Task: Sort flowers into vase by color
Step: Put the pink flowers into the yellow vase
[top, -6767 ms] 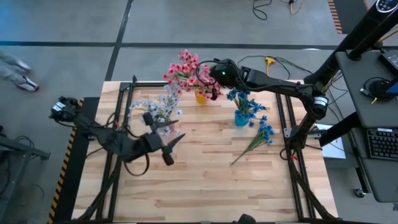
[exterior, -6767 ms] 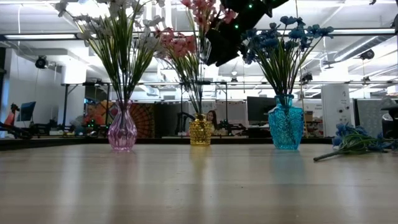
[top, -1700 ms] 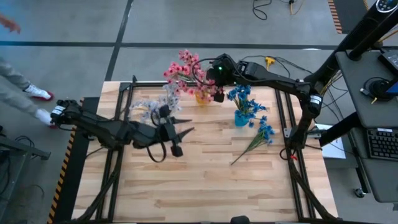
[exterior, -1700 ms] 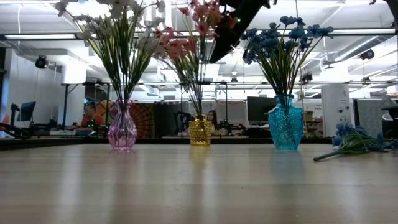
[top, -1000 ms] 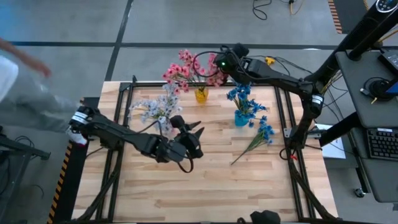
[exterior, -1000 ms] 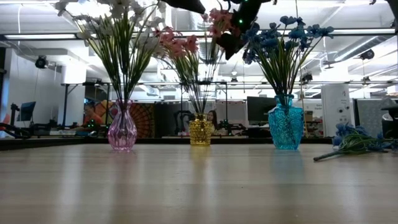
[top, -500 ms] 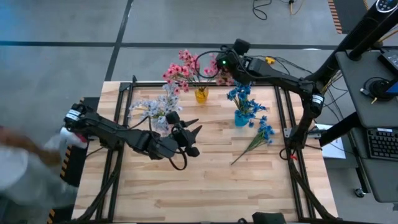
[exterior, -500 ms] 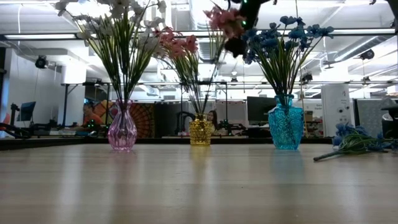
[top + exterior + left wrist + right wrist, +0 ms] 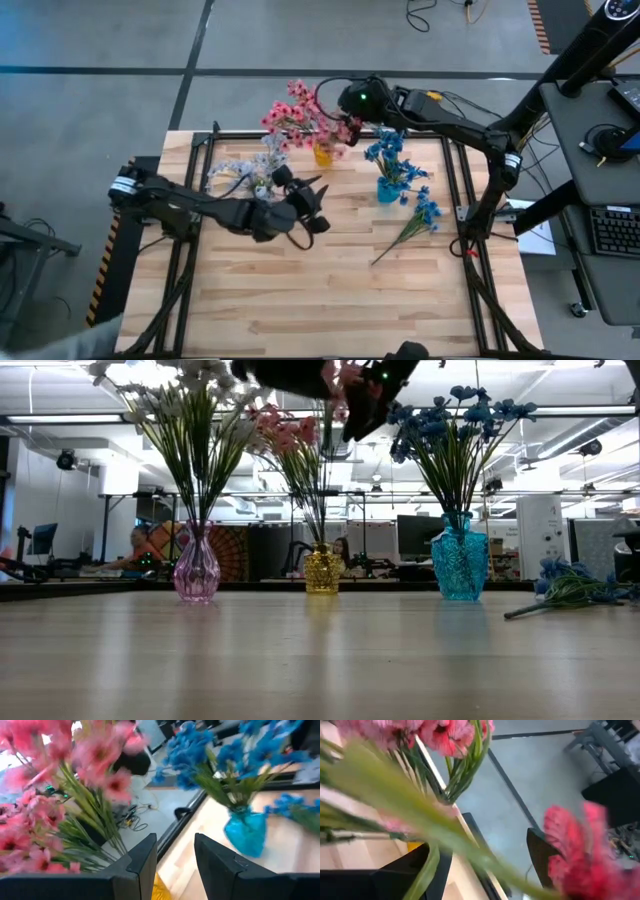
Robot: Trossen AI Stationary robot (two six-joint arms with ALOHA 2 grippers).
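Three vases stand in a row at the table's far side: a pink vase (image 9: 197,575) with white flowers (image 9: 250,170), a yellow vase (image 9: 321,570) with pink flowers (image 9: 295,110), and a blue vase (image 9: 460,565) with blue flowers (image 9: 395,165). One blue sprig (image 9: 415,225) lies flat on the table at the right. My right gripper (image 9: 345,115) hangs open above the yellow vase, among the pink blossoms. A pink sprig's green stem (image 9: 470,852) crosses its gap. My left gripper (image 9: 318,195) hovers open over the table's middle, its fingers (image 9: 145,855) pointing at the vases with nothing between them. My right gripper has the pink sprig's stem (image 9: 445,837) running slantwise across the wide gap between its fingers, and a leaf (image 9: 427,870) lies over one finger. Whether the fingers touch the stem I cannot tell.
Black frame rails (image 9: 200,150) run along the table's left and right sides. A yellow plug and cables (image 9: 432,98) lie past the far edge. The near half of the wooden tabletop (image 9: 330,290) is bare.
My left gripper has gone toward the far edge, closer to the yellow vase. My right gripper has risen a little above the yellow vase. The pink sprig's head, which leaned toward the blue flowers, has come back toward the pink bunch.
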